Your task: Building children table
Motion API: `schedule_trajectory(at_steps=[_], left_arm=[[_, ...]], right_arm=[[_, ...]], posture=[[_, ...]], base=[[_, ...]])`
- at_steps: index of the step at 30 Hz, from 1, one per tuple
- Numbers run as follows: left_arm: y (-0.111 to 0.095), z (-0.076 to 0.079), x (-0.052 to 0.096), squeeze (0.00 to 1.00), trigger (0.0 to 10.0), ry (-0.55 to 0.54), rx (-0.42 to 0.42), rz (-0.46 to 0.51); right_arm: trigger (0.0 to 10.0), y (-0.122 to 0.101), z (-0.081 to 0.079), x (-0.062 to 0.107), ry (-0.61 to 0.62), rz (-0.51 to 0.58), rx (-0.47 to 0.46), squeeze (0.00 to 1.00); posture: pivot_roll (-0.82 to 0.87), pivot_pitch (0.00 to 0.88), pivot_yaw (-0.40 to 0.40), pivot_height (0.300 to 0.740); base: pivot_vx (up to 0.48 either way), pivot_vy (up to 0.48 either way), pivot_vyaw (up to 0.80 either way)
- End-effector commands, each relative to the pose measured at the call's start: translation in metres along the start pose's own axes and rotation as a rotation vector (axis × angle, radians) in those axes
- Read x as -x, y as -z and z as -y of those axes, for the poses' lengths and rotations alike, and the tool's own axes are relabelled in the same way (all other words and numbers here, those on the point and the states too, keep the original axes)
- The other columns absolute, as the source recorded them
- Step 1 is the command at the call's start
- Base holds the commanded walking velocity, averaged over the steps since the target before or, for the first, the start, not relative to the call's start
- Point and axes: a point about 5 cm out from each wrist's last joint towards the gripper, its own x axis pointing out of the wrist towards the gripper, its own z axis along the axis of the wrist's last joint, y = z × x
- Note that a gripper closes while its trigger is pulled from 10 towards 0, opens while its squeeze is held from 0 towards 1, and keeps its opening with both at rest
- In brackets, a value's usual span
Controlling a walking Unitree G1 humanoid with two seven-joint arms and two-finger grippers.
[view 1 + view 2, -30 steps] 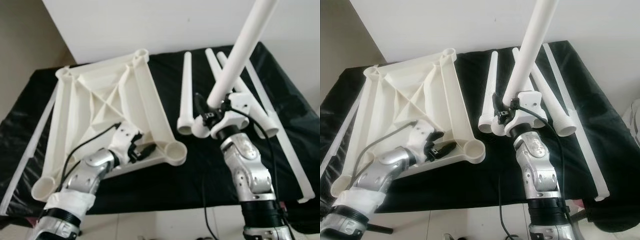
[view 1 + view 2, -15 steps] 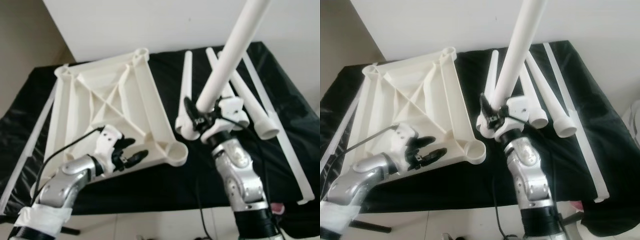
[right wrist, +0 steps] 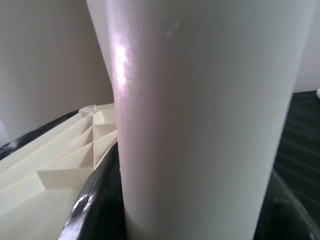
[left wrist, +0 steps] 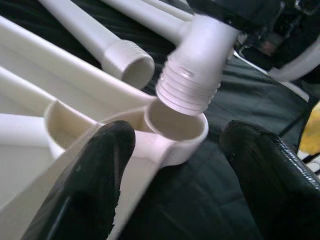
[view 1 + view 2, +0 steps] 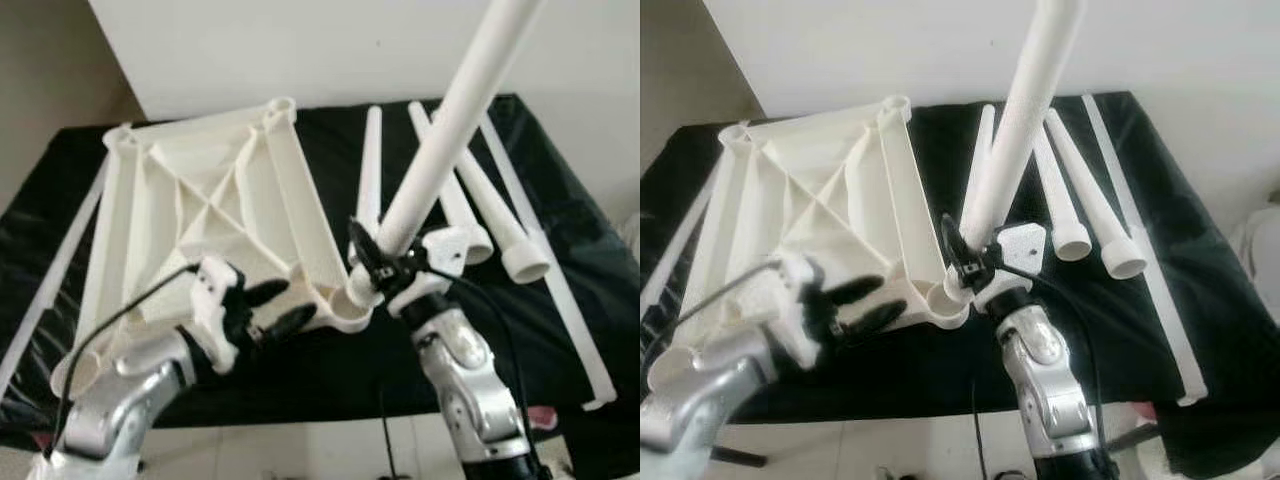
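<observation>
The white table top (image 5: 200, 210) lies upside down on a black cloth, ribs facing up. My right gripper (image 5: 385, 268) is shut on a long white leg (image 5: 440, 140) that tilts up and to the right. The leg's threaded end (image 4: 192, 90) hovers at the rim of the near corner socket (image 4: 177, 125), tilted and only partly over the opening. My left gripper (image 5: 278, 305) is open just in front of that corner, its black fingers (image 4: 100, 170) on either side of the socket without touching it. In the right wrist view the leg (image 3: 200, 120) sits between the dark fingers.
Three more white legs (image 5: 371, 160) (image 5: 450, 190) (image 5: 500, 215) lie on the cloth right of the table top. A long white strip (image 5: 560, 280) runs along the right side and another strip (image 5: 50, 280) along the left. A white wall stands behind the cloth.
My right arm has carried the leg leftward, from beside the loose legs to the near corner socket. My left gripper has drawn back off the table top's edge and stands open before the corner.
</observation>
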Motion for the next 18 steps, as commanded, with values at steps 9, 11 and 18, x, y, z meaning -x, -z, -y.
schedule_trajectory(at_steps=[9,11,18], left_arm=[[0.015,0.008,-0.002,0.0,10.0,0.009,-0.054,-0.097],[0.015,0.008,-0.002,0.0,10.0,0.009,-0.054,-0.097],[0.019,0.012,-0.004,0.0,10.0,0.004,-0.057,-0.114]], right_arm=[[10.0,0.025,-0.024,0.033,-0.244,-0.105,0.027,0.0],[10.0,0.025,-0.024,0.033,-0.244,-0.105,0.027,0.0],[10.0,0.043,-0.012,0.033,-0.181,-0.163,0.046,0.0]], posture=[[0.0,0.149,0.0,0.74],[0.0,0.149,0.0,0.74],[0.0,0.142,0.002,0.74]], base=[[0.0,0.0,0.0],[0.0,0.0,0.0],[0.0,0.0,0.0]])
